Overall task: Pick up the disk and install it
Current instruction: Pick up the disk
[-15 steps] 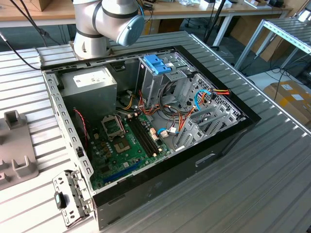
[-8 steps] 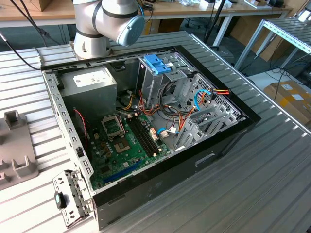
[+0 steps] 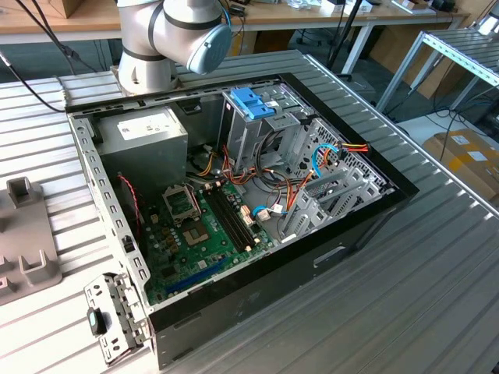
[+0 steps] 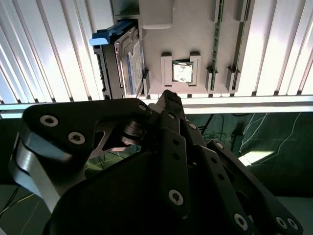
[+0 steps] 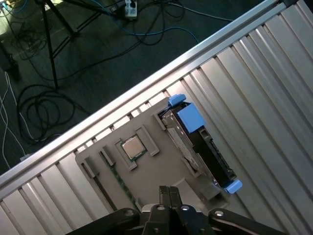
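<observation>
Step in hand: approach to the pick. Nothing grasped yet.

Gripper (image 5: pixel 169 190), seen in both wrist views (image 4: pixel 168 97): fingertips drawn together, narrow, nothing between them. It hangs above the grey fixture tray (image 5: pixel 159 171), over the tray's middle and clear of its surface.

Disk (image 5: pixel 200 147): on the tray, standing on its long edge in a slot at one end. Dark body, light blue carrier tabs at both ends. In the second wrist view the disk (image 4: pixel 120 63) shows its label face turned toward the tray's centre.

Also on the tray (image 4: pixel 195 29): a processor chip (image 5: pixel 131 147) in a square recess just beside the disk, and a green memory stick (image 5: pixel 116 182) in a groove on the chip's far side, away from the disk.

Exterior view: open computer case (image 3: pixel 101 179) lies on the ribbed table (image 3: pixel 390 296), to the exterior view's right of the tray. A blue latch piece (image 3: pixel 253 101) sits atop its metal drive cage. No disk in the cage that I can make out, so install looks not yet done.

Judgement on the next move: the grasp calls for the fingers parted wider than the disk's thin edge. They must shift off the tray's middle toward the slot end, line up with the disk's length and keep clear of the chip.
</observation>
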Controlling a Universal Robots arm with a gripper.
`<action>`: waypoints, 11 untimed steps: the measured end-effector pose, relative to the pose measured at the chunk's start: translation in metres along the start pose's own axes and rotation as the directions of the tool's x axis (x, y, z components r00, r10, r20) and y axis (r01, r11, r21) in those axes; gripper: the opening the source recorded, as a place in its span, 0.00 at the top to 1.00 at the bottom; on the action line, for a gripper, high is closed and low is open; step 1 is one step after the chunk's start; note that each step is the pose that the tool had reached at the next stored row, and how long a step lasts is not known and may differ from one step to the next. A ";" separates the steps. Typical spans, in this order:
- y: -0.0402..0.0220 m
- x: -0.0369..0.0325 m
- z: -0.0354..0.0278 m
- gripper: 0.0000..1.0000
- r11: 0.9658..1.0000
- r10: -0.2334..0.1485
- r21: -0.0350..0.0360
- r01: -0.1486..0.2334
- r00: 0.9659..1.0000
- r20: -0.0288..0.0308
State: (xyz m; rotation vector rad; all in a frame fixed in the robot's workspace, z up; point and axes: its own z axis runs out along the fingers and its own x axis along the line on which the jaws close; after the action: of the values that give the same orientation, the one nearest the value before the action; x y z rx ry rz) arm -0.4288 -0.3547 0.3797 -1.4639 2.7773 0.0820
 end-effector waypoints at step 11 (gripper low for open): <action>0.0000 0.0000 0.0000 0.89 1.000 -0.020 -0.001 0.020 1.000 -0.001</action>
State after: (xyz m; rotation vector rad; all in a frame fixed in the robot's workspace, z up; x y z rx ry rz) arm -0.4288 -0.3547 0.3797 -1.4913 2.7633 0.0820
